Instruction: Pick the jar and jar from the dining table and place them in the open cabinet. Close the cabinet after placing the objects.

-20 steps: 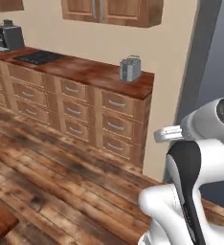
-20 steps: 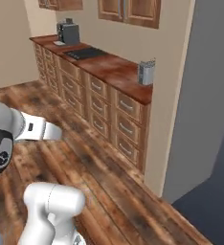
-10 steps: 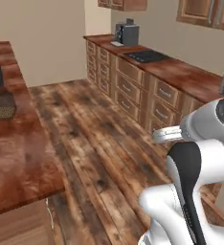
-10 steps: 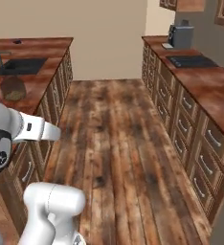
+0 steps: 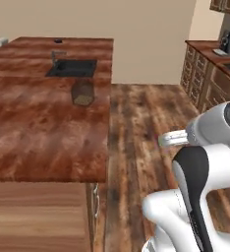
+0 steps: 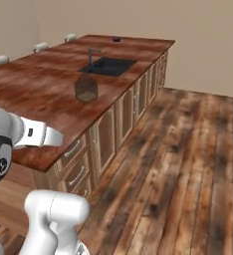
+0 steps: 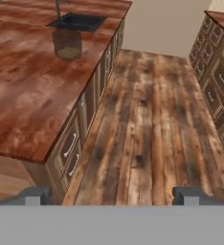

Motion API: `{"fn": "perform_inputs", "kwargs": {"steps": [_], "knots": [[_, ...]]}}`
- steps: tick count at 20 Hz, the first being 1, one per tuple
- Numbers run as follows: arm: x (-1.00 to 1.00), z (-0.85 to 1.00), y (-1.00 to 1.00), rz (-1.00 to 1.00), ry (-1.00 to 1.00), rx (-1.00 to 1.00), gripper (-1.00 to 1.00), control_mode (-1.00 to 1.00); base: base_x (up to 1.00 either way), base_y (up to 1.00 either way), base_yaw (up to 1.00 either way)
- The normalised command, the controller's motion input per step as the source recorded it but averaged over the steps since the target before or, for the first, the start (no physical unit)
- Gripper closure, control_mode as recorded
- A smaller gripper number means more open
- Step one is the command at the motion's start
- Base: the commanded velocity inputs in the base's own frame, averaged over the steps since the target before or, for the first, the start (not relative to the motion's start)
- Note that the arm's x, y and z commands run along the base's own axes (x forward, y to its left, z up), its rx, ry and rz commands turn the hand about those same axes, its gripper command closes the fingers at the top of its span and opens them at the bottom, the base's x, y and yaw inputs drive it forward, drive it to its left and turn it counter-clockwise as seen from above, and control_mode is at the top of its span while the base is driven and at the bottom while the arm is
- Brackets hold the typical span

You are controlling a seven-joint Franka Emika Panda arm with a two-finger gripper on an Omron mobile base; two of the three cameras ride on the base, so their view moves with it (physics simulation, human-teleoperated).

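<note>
Dark pincer (image 7: 111,195) fingertips wide apart, holding nothing, above wood floor (image 7: 152,124), jar (image 7: 67,44) on dining table (image 7: 23,91).

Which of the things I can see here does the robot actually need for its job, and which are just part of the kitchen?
Needed for the job:
- the jar of olive-yellow pellets, standing near the sink
- the dining table with the reddish-brown top that it stands on
- the gripper, open and empty

Just part of the kitchen:
- the sink and its tap
- the drawers along the far counter
- the plank floor
</note>
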Motion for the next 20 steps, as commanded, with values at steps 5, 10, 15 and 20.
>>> {"fn": "perform_inputs", "kwargs": {"steps": [5, 10, 15, 20], "knots": [[0.00, 0.00, 0.00, 0.00, 0.00, 0.00, -1.00, 1.00, 0.42, -0.75, 0.65], [0.00, 0.00, 0.00, 0.00, 0.00, 0.00, -1.00, 1.00, 0.39, -0.99, 0.55], [0.00, 0.00, 0.00, 0.00, 0.00, 0.00, -1.00, 1.00, 0.85, -0.84, 0.38], [0.00, 0.00, 0.00, 0.00, 0.00, 0.00, -1.00, 1.00, 0.98, -0.65, 0.17]]}}
